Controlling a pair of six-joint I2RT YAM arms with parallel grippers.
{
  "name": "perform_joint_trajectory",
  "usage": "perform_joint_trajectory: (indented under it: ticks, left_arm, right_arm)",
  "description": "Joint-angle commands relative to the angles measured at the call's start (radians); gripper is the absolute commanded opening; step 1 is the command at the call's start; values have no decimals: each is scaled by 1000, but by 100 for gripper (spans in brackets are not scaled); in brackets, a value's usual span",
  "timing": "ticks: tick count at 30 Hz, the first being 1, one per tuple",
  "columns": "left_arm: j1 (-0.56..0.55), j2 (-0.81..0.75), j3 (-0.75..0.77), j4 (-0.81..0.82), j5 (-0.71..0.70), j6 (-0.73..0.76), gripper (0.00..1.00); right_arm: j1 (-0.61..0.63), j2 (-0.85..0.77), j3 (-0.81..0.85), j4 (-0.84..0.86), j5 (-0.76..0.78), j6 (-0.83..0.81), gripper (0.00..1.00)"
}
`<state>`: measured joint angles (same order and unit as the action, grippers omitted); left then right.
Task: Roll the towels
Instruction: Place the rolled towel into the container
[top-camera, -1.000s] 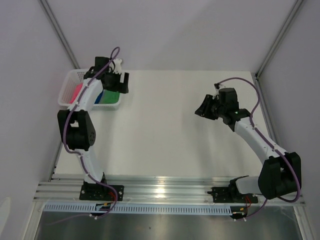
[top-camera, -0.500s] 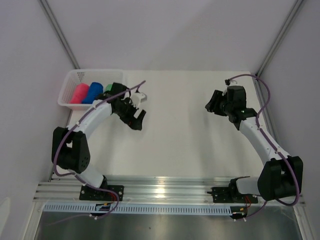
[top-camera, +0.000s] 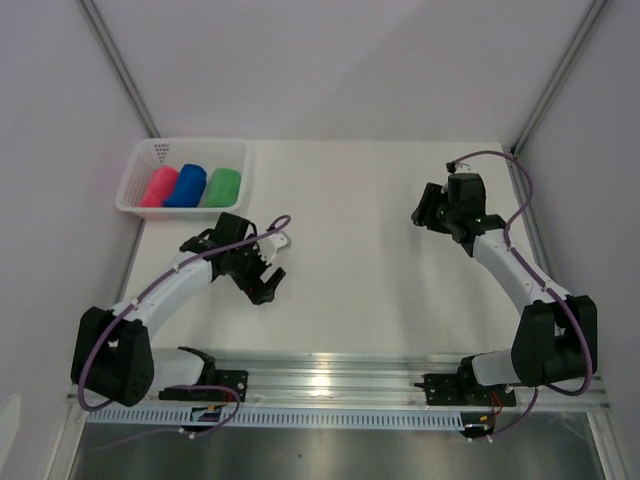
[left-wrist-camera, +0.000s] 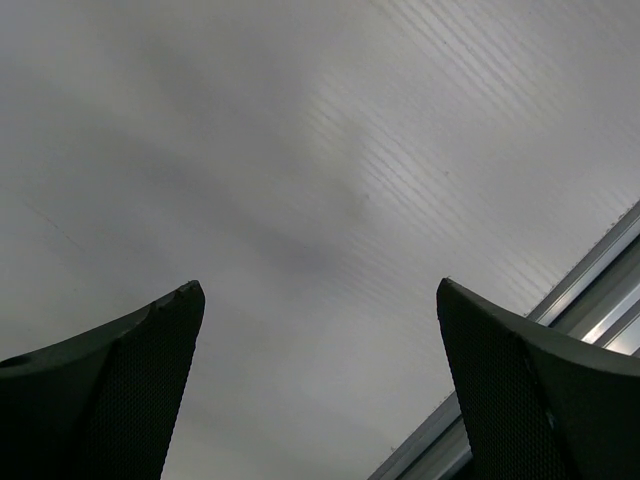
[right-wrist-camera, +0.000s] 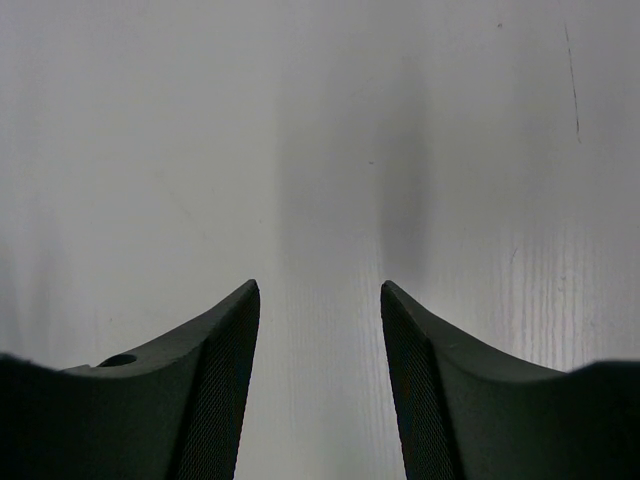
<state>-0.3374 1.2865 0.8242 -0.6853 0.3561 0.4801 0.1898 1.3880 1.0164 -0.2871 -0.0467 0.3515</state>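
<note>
Three rolled towels lie side by side in a white mesh basket (top-camera: 240, 158) at the back left: a pink-red towel (top-camera: 157, 187), a royal blue towel (top-camera: 186, 185) and a bright green towel (top-camera: 220, 187). My left gripper (top-camera: 265, 284) is open and empty over the bare table, in front of the basket and apart from it. Its wrist view (left-wrist-camera: 320, 290) shows only table between the fingers. My right gripper (top-camera: 424, 208) is open and empty over the table at the back right. Its wrist view (right-wrist-camera: 320, 290) shows only table too.
The white table (top-camera: 350, 260) ends at a metal rail (top-camera: 330, 375) along the near edge; the rail also shows in the left wrist view (left-wrist-camera: 590, 290). Grey walls and slanted frame posts (top-camera: 120, 70) close in the back and sides.
My left arm has drawn back from the basket toward the near edge, uncovering the three rolled towels. My right gripper has moved back and to the right.
</note>
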Motion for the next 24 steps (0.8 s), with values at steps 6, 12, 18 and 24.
perform_joint_trajectory:
  ticks: [6,12,18,24]
  left_arm:
    - [-5,-125,-56,73,-32,25,99]
    - [-6,-128,-62,79,-31,12,99]
    - [-8,-133,-65,86,-26,6,100]
    - [-8,-128,-68,93,-8,-1,99]
  right_arm:
    - [-6,-41,-39,29,-15,-77,54]
    - [-9,-73,-75,62,-8,-88,54]
    - [-15,-99,-107,81,19,-88,54]
    - [-16,-101,-108,86,24,-88,54]
